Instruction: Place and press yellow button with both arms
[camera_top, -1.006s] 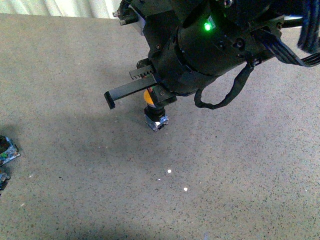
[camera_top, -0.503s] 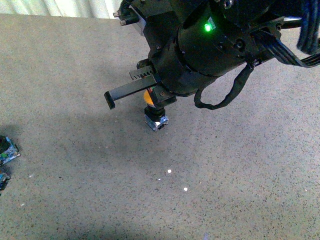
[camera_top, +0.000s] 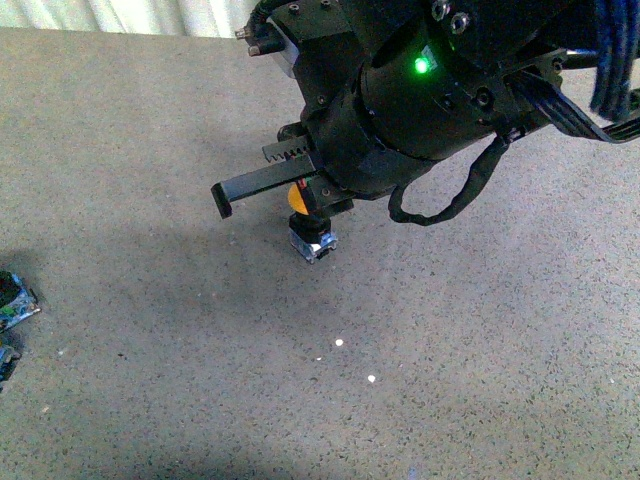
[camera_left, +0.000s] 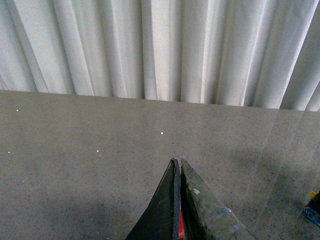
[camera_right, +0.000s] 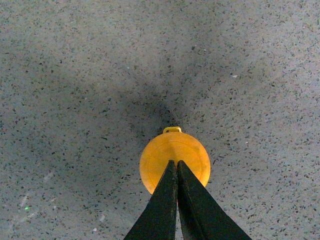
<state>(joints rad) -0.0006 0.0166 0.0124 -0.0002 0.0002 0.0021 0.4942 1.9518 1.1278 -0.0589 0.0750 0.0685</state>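
The yellow button (camera_top: 298, 198) stands upright on the speckled grey table (camera_top: 150, 150), with its silvery block base (camera_top: 313, 243) on the surface. My right arm (camera_top: 420, 100) hangs right over it and hides part of the cap. In the right wrist view my right gripper (camera_right: 175, 163) is shut, with its tips over the round yellow cap (camera_right: 172, 150). It holds nothing. My left gripper (camera_left: 177, 161) is shut and empty above bare table, pointing towards the curtain. The left arm does not show in the front view.
Two dark teal-marked gadgets (camera_top: 14, 300) (camera_top: 5, 360) lie at the table's left edge. A pleated white curtain (camera_left: 160, 45) hangs behind the far edge. A small dark object (camera_left: 312, 209) sits at the border of the left wrist view.
My right arm has shifted very slightly over the button. The button stands in the same spot.
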